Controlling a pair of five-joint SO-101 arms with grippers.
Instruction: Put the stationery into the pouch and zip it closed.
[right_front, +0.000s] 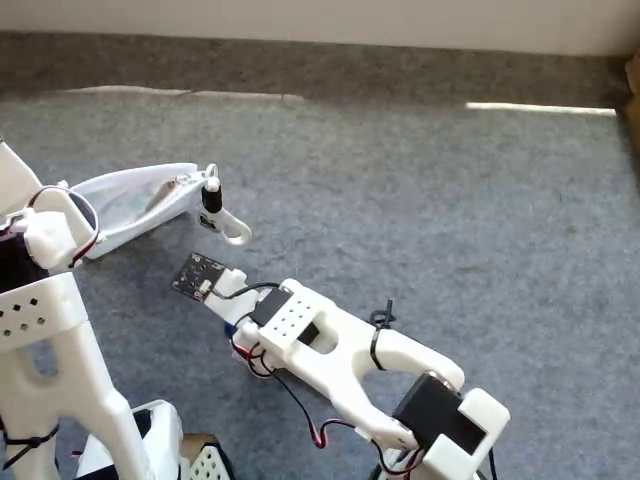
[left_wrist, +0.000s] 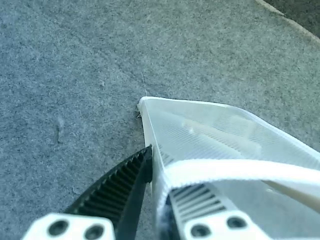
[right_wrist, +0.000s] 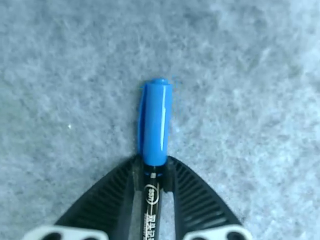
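Note:
A translucent white mesh pouch (right_front: 140, 205) lies on the grey carpet at the left, with its zipper pull and white loop (right_front: 232, 232) at its right end. Pale stick-like items show inside the pouch (left_wrist: 220, 137). My left gripper (left_wrist: 155, 165) is shut on the pouch's edge, one black finger (left_wrist: 125, 185) outside and the other seen through the mesh. My right gripper (right_wrist: 154, 167) is shut on a pen with a blue cap (right_wrist: 155, 122), which lies flat on the carpet. The right arm (right_front: 300, 325) stretches from the lower right to just below the pouch's right end.
Grey carpet (right_front: 450, 200) covers the whole work area, with open floor to the right and behind the arms. A pale wall edge (right_front: 400, 25) runs along the back. The left arm's white base (right_front: 60, 380) stands at the lower left.

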